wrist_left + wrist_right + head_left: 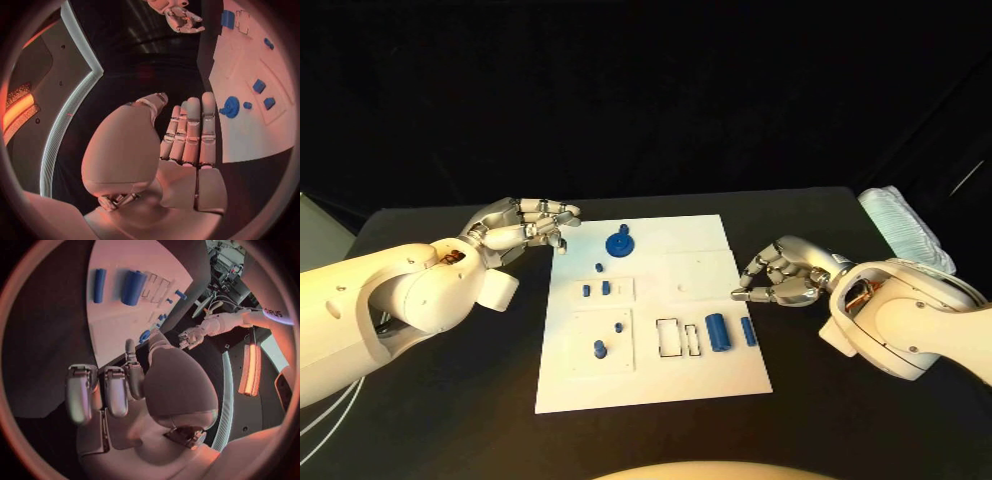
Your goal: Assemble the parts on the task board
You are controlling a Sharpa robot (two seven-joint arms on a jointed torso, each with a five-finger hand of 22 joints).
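Observation:
The white task board (653,375) lies in the middle of the table. On it are a blue gear (620,242) near the far edge, several small blue pieces around (600,348), a thick blue cylinder (717,332) and a thin blue rod (749,332). My left hand (524,228) hovers at the board's far left corner with its fingers stretched out nearly straight and nothing in them; its fingers (187,135) lie close together beside the gear (230,106). My right hand (783,275) sits at the board's right edge, above the rod, with its fingers (106,390) curled and holding nothing.
Two outlined rectangular slots (678,337) sit left of the cylinder. A pale, ribbed plastic bundle (906,225) lies at the table's far right edge. Bare black table (459,420) surrounds the board.

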